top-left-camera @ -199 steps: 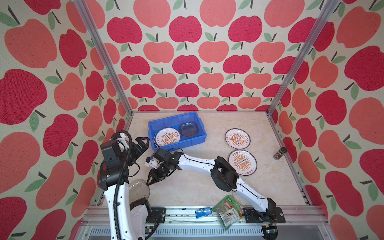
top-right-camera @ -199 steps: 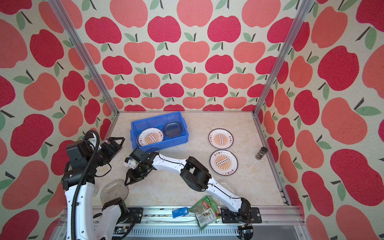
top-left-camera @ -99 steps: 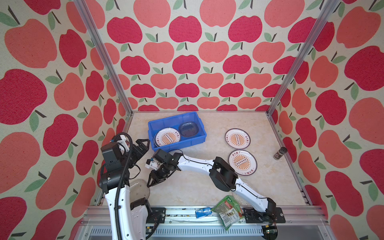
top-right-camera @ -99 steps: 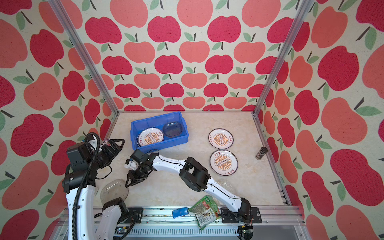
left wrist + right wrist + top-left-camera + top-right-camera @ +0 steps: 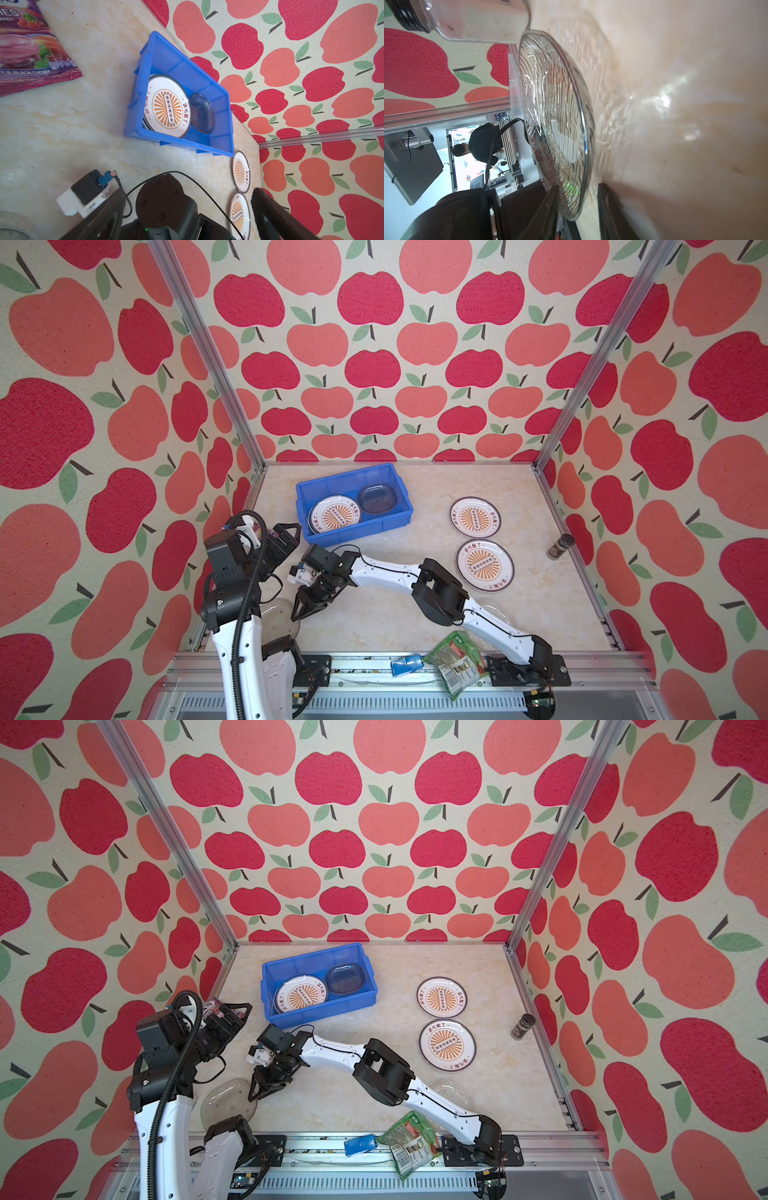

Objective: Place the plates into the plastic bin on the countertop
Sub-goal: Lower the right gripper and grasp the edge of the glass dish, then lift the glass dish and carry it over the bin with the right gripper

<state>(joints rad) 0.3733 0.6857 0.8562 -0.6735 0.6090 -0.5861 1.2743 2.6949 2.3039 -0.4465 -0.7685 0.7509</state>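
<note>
The blue plastic bin stands at the back left of the countertop. It holds a sunburst plate on top of others and a smoky glass plate. Two more sunburst plates lie on the right. A clear glass plate lies front left, half hidden by my left arm. My right gripper reaches across to it. In the right wrist view that gripper is open and straddles the clear plate's rim, one finger still apart from it. My left gripper hangs wide open and empty.
A second clear glass plate lies under my right arm. A small dark spice jar stands by the right rail. A green snack bag and a blue scrap lie on the front rail. A purple candy packet lies far left, and a glass jar stands beyond the clear plate.
My right gripper has moved forward and left onto the clear plate's edge, and its jaws have narrowed. The left arm has hardly moved.
</note>
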